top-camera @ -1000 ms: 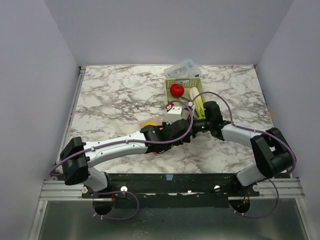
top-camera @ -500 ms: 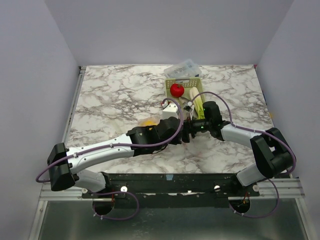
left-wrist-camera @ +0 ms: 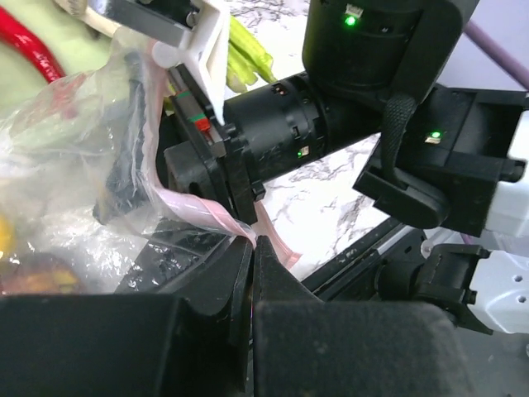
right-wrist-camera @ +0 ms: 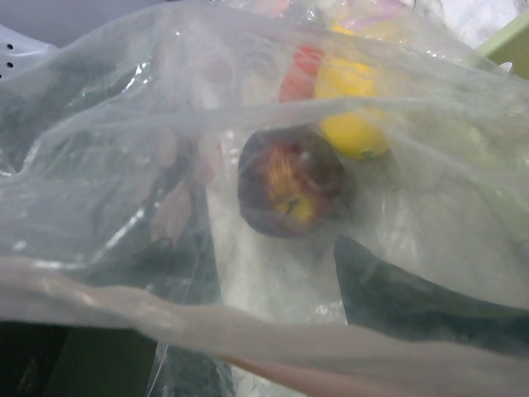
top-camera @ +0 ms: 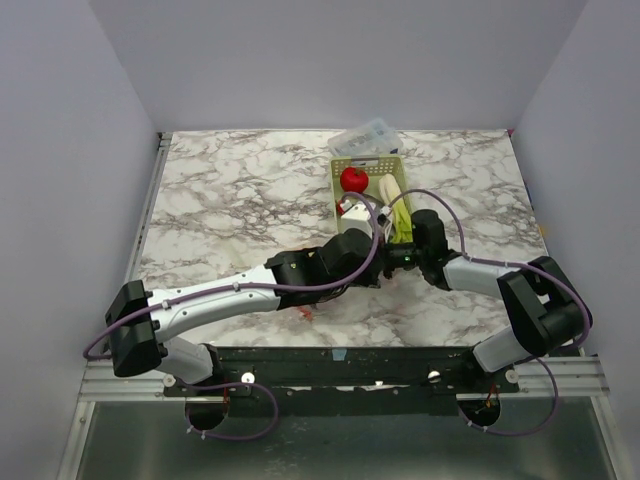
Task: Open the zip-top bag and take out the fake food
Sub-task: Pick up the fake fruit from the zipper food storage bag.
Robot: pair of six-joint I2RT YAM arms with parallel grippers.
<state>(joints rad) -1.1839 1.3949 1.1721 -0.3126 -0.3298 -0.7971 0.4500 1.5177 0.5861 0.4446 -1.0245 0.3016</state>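
Left end effector (left-wrist-camera: pixel 252 248) swung back in. It pinches the pink strip (left-wrist-camera: pixel 269 236) of the zip-top bag (left-wrist-camera: pixel 66 157) at the near end of the basket (top-camera: pixel 368 163); right end effector (left-wrist-camera: pixel 165 91) gapes open. Flimsy, slippery film, probably — grab the stiffer strip.

Clear zip-top bag (right-wrist-camera: pixel 99 107), pink strip (left-wrist-camera: pixel 277 244); yellow lemon (right-wrist-camera: pixel 351 107); dark red apple; grey-veined marble table (top-camera: pixel 230 190)

text: none legible | labels, brands: none | numbers: none
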